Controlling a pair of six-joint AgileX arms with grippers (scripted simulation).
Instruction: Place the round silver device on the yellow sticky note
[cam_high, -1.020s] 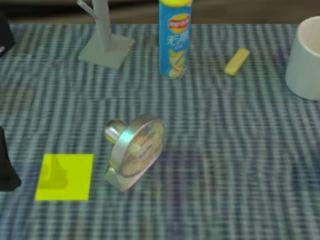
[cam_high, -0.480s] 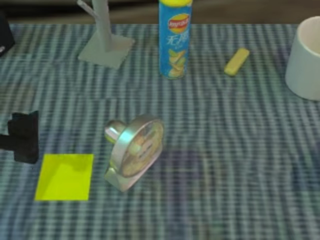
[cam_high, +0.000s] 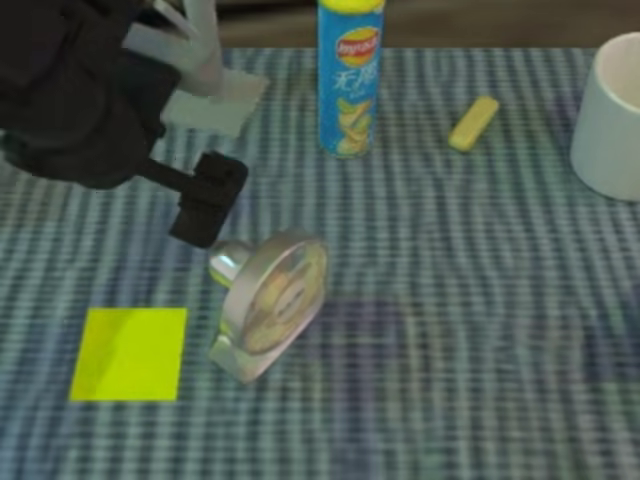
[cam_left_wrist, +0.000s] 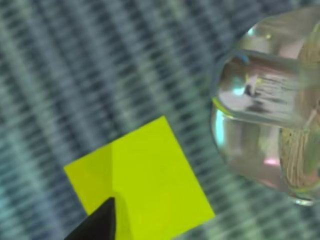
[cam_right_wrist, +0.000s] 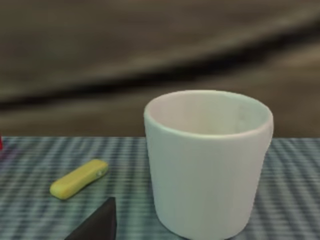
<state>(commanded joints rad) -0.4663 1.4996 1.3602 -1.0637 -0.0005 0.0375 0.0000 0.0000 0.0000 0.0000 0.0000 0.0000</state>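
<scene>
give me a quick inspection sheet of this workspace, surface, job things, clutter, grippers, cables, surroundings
surface: table covered in a blue-grey striped cloth.
job's things: round silver device stands on its foot near the middle, knob toward the left arm; yellow sticky note lies flat to its left, apart from it, nothing on it.
clutter: blue chip can, grey stand, small yellow bar, white cup along the far side.
grippers: left gripper hovers just beyond the device's knob, not holding it; right gripper's fingertip shows near the cup.
cables: nothing seen.
surroundings: dark brown backdrop beyond the table.
</scene>
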